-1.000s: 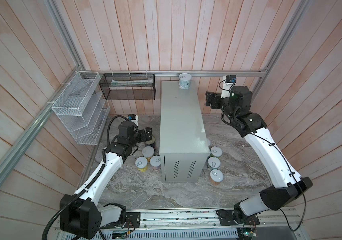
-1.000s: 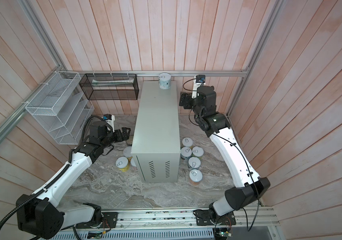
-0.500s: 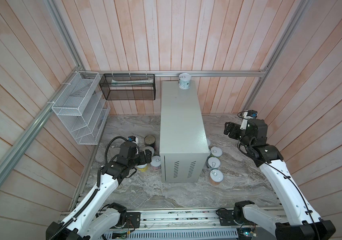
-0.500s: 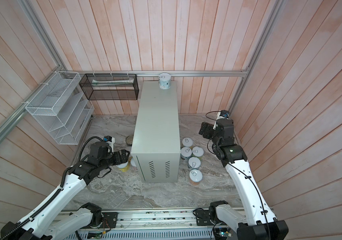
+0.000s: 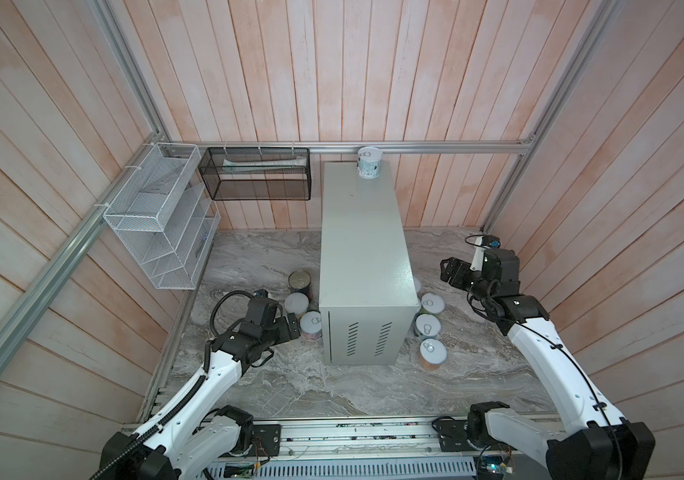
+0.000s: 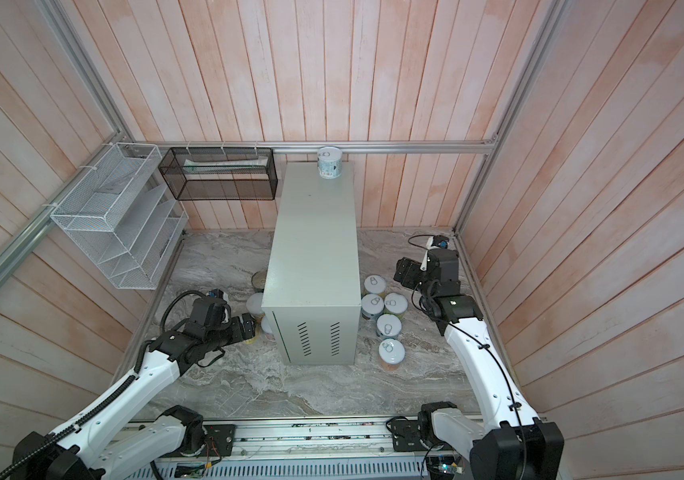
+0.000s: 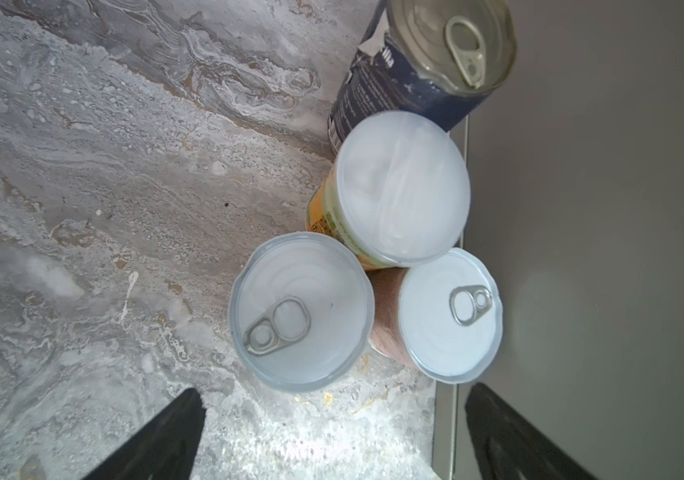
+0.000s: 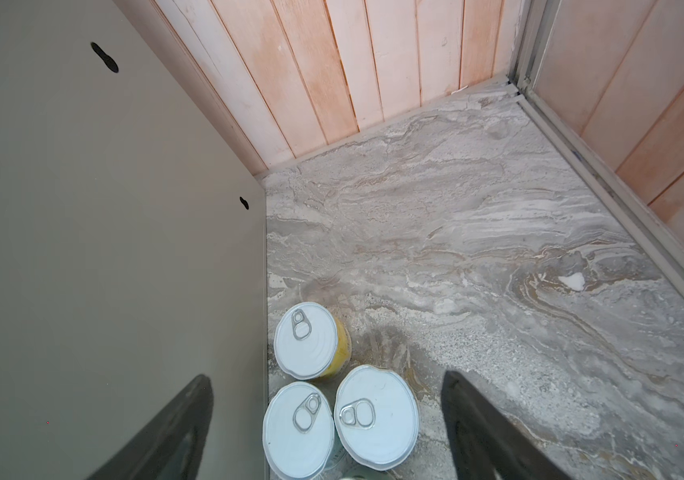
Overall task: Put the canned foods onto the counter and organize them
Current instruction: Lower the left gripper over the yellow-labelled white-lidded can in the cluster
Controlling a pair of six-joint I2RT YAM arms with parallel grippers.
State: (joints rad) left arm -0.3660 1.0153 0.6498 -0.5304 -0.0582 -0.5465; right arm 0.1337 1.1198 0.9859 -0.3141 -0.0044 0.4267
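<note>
Ten tins are counted. One tin (image 5: 369,163) stands on the grey-green bench (image 5: 363,249) at its far end, upper centre in both top views. Four are closely clustered on the marble surface (image 5: 290,386) left of the bench: a dark-blue tin (image 7: 373,95), a yellow-labelled tin (image 7: 404,187), a pink-labelled tin (image 7: 450,316) and a fourth tin (image 7: 300,311). To the right of the bench is a group of five tins (image 6: 388,325). The left fingers (image 7: 161,449) are spread wide and empty, just short of the fourth tin. The right fingers (image 8: 178,436) are held apart, empty, above the right-hand group. Two wire baskets (image 5: 157,216) hang at upper left.
</note>
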